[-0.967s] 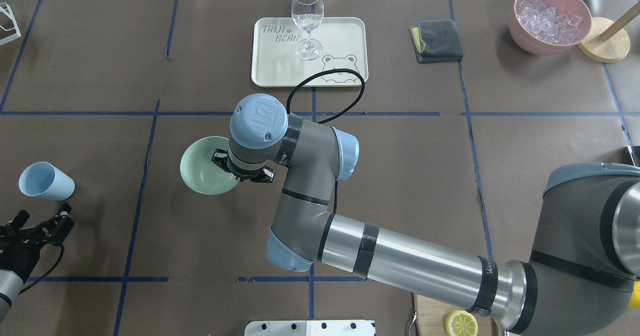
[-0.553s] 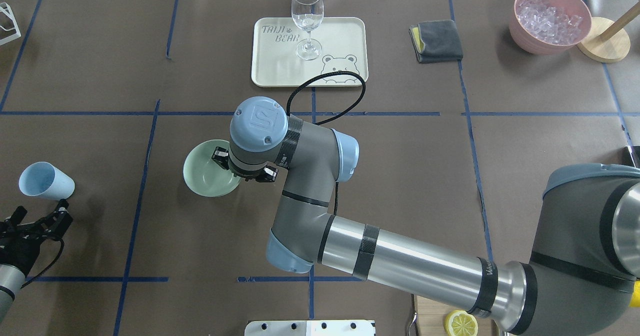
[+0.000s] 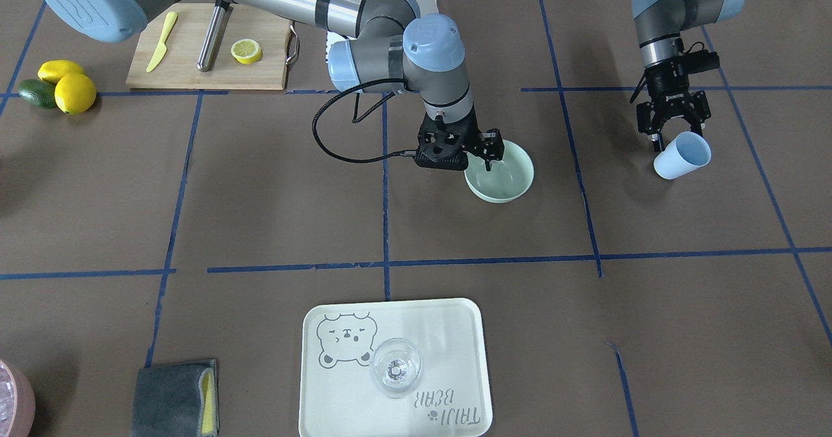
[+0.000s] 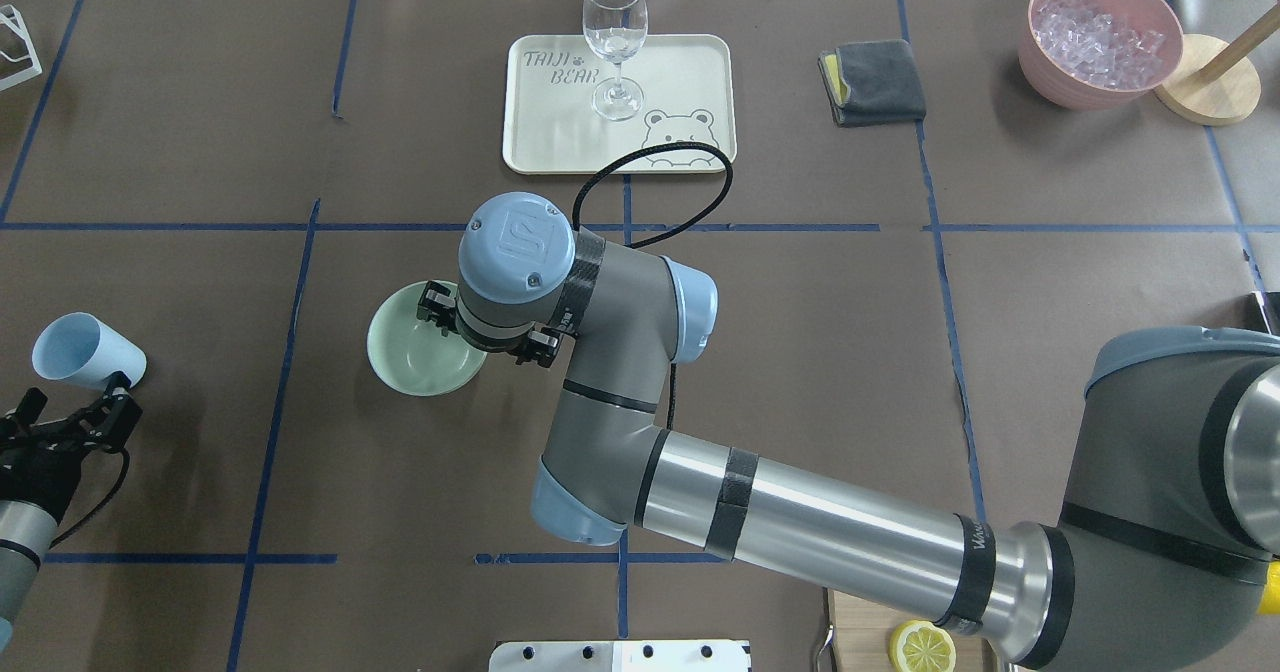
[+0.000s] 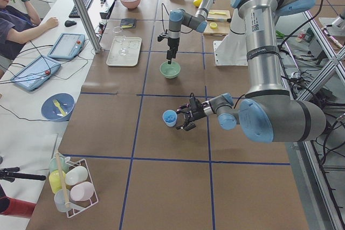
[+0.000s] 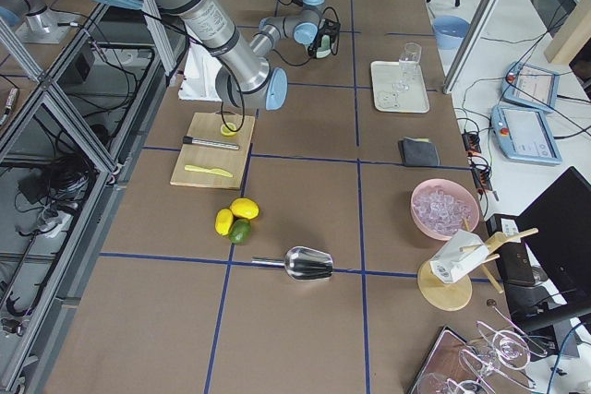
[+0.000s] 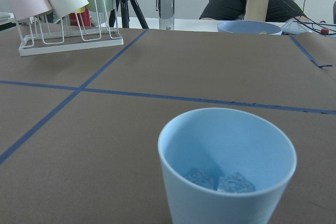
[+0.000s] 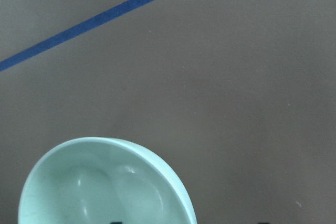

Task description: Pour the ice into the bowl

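Bowl is the biggest piece you deal with: it stands mid-table, apparently empty, and looks rigid, light and smooth, so I judge it will skid if bumped; steady it by the rim if you must; the light blue cup, well apart toward the robot's left, looks thin and light, best gripped around its wall below the lip; the ice, a couple of clear cubes in the cup's bottom, is likely slick and may tumble out suddenly, so tilt slowly; your right gripper points down over the bowl's rim, jaws apart, one finger inside and one outside; your left gripper reaches forward low, jaws open just beside the cup.
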You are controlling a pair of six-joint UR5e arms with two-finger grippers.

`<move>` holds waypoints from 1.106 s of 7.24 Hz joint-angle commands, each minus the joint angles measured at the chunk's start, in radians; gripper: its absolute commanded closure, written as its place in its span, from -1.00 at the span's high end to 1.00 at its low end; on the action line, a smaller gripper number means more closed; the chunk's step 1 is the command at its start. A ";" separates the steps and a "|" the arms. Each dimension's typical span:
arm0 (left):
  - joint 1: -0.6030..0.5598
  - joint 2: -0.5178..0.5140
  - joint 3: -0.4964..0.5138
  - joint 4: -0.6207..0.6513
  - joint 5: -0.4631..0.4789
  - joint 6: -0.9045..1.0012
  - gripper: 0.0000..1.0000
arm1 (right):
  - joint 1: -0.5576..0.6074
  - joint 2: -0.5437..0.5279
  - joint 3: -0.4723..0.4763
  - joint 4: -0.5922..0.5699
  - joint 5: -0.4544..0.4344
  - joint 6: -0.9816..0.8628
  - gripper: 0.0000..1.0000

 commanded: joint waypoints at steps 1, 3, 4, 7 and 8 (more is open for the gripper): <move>-0.026 -0.018 0.002 -0.001 0.000 0.025 0.99 | 0.002 0.000 0.003 0.001 0.000 0.000 1.00; -0.029 -0.027 0.002 -0.001 0.000 0.030 0.99 | 0.002 -0.002 0.003 0.001 0.000 0.000 1.00; -0.029 -0.027 0.004 -0.001 -0.002 0.030 0.99 | 0.002 -0.002 0.003 0.001 0.000 0.000 1.00; -0.039 -0.038 0.036 -0.016 -0.005 0.029 0.99 | 0.002 -0.003 0.003 0.001 0.000 0.000 1.00; -0.040 -0.038 0.038 -0.017 -0.007 0.029 0.99 | 0.002 -0.003 0.003 0.001 0.000 0.000 1.00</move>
